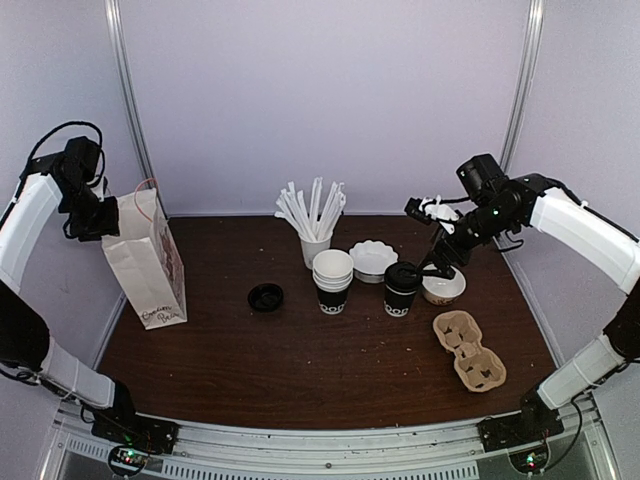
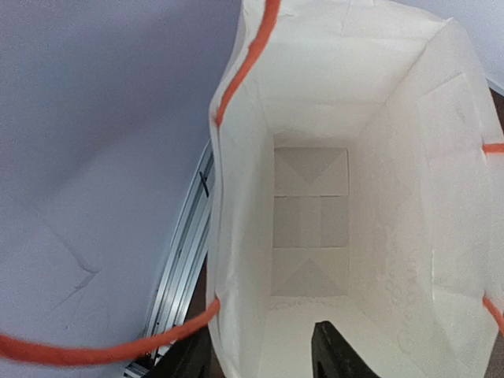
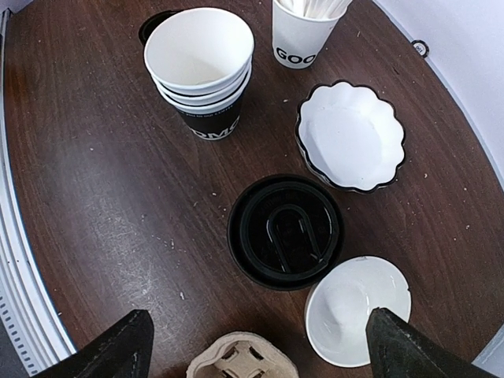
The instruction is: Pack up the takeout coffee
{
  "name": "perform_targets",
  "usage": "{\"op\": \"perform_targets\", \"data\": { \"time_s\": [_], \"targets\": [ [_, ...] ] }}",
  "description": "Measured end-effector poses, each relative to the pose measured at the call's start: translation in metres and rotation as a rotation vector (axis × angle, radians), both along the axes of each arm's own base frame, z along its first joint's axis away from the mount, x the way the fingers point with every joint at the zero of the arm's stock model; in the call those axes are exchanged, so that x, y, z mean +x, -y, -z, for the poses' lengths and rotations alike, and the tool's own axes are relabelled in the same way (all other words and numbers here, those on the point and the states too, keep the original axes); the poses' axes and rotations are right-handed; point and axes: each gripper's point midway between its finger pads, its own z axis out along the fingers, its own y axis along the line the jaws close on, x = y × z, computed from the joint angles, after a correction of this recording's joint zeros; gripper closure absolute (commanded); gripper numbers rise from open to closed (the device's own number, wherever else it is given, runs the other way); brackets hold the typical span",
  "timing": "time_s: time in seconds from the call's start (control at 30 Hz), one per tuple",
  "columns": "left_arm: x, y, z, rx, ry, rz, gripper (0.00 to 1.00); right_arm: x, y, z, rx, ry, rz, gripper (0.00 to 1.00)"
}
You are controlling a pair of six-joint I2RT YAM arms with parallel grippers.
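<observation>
The coffee cup stands upright, lid up, between the stacked cups and a small bowl. A straw cup reads "GOO". Above it, the right gripper is spread wide. The left gripper straddles the bag rim; I cannot tell whether it pinches.

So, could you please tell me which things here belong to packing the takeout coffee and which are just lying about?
Job: black paper cup with white lettering and black plastic lid; white paper bag with orange handles; probably the brown cardboard cup carrier.
Lying about: stack of empty paper cups; white cup holding white sticks; scalloped white bowl; small cream bowl; loose round black lid.
</observation>
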Motion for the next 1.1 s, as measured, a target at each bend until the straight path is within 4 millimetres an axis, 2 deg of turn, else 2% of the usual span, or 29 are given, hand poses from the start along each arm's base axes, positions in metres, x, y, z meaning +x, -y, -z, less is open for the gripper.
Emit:
{"op": "perform_targets", "data": {
  "time_s": [0.07,0.13,0.27,0.33,0.4,0.7,0.87,0.97,1.07,1.1],
  "targets": [
    [0.006,-0.004,0.006,0.002,-0.018,-0.008,0.58,-0.001,0.0,0.003,0.001,-0.006,-0.003,0.02],
    [0.011,-0.009,0.011,0.01,-0.029,-0.019,0.68,-0.002,0.0,0.004,0.001,-0.009,-0.006,0.02],
    [0.016,-0.014,0.014,0.031,-0.035,-0.028,0.76,-0.001,-0.002,0.004,0.007,-0.004,-0.013,0.02],
    [0.02,-0.016,0.012,0.042,-0.022,-0.027,0.9,-0.002,-0.002,0.004,0.006,-0.005,-0.015,0.02],
    [0.022,-0.016,0.011,0.046,-0.013,-0.021,0.99,-0.002,-0.002,0.005,0.005,-0.006,-0.018,0.02],
    [0.03,-0.005,0.0,0.016,0.048,0.053,1.0,-0.002,-0.002,0.007,0.002,-0.007,-0.023,0.03],
    [0.016,0.016,-0.032,-0.035,0.156,0.133,1.0,-0.002,0.001,0.006,-0.002,-0.016,-0.016,0.02],
    [-0.001,0.037,-0.07,-0.058,0.272,0.213,1.0,0.003,0.005,-0.004,0.003,-0.004,0.0,0.02],
    [-0.02,0.059,-0.119,-0.075,0.421,0.299,1.0,0.007,0.011,-0.011,0.005,0.001,0.02,0.03],
    [-0.023,0.062,-0.124,-0.078,0.437,0.313,1.0,0.007,0.013,-0.012,0.005,-0.001,0.028,0.03]
  ]
}}
